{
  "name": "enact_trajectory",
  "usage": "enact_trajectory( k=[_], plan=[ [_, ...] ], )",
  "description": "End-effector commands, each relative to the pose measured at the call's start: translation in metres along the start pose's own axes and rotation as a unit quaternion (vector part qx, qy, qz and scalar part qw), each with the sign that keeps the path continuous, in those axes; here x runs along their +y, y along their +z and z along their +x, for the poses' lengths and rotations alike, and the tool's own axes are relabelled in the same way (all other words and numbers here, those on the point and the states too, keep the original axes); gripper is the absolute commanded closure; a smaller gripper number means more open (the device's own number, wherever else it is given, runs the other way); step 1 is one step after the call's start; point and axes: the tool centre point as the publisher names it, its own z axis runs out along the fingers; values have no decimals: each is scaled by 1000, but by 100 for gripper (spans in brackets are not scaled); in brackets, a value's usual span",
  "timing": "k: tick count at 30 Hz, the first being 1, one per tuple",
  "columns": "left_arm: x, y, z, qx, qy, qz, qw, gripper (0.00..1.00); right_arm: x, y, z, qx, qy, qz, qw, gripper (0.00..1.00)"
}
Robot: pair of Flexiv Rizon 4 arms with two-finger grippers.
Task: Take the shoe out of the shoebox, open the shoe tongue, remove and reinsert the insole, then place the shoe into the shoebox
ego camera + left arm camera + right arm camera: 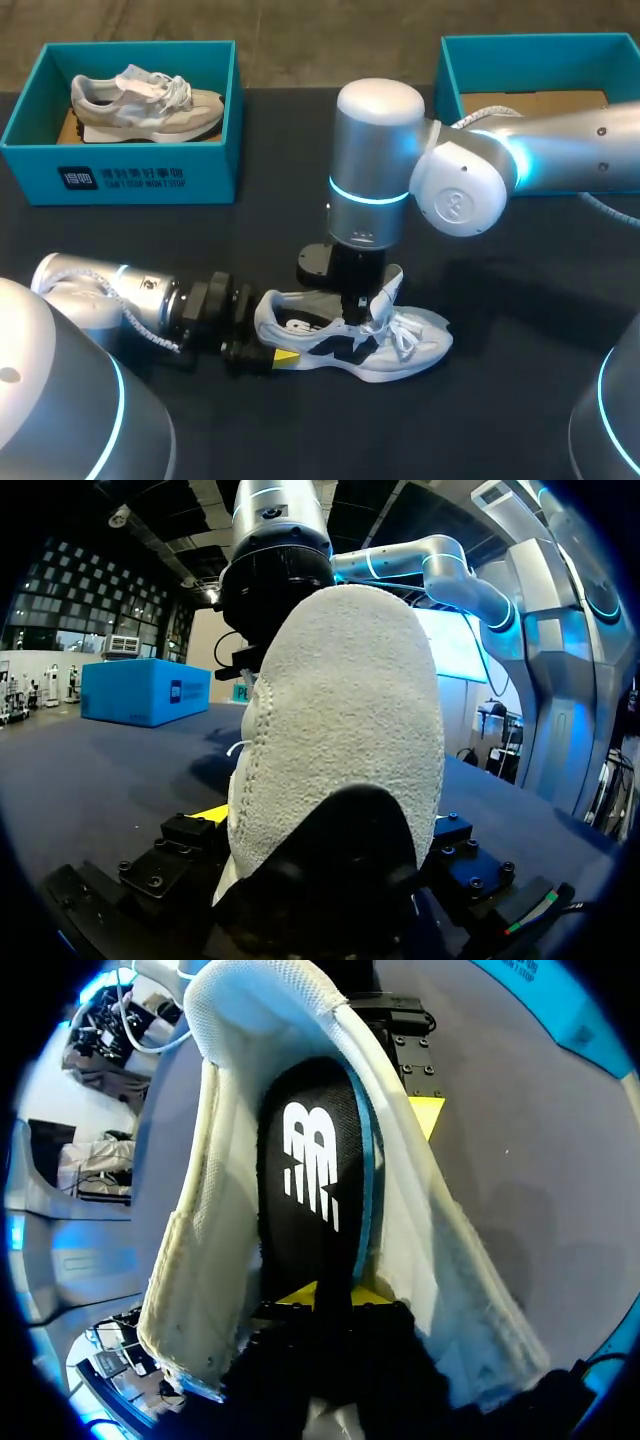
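The white sneaker sits mid-table, well apart from the empty shoebox. The left claw is clamped across its heel. The right claw reaches down into the opening, closed narrowly on the black insole. The insole could slip from that thin pinch. If the heel hold gives, the whole sneaker may drag or tip, and the insole may buckle.
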Motion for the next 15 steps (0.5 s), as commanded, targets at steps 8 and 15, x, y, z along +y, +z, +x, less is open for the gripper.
enact_trajectory(
  k=[8, 15],
  plan=[
    [0, 0, -2, -1, -1, 0, 1000, 100, -5, 33, 17, -34, -21, -47, 998, 100],
    [0, 0, -2, -1, -1, 0, 1000, 100, -12, 4, 23, -81, -47, -100, 991, 100]
  ],
)
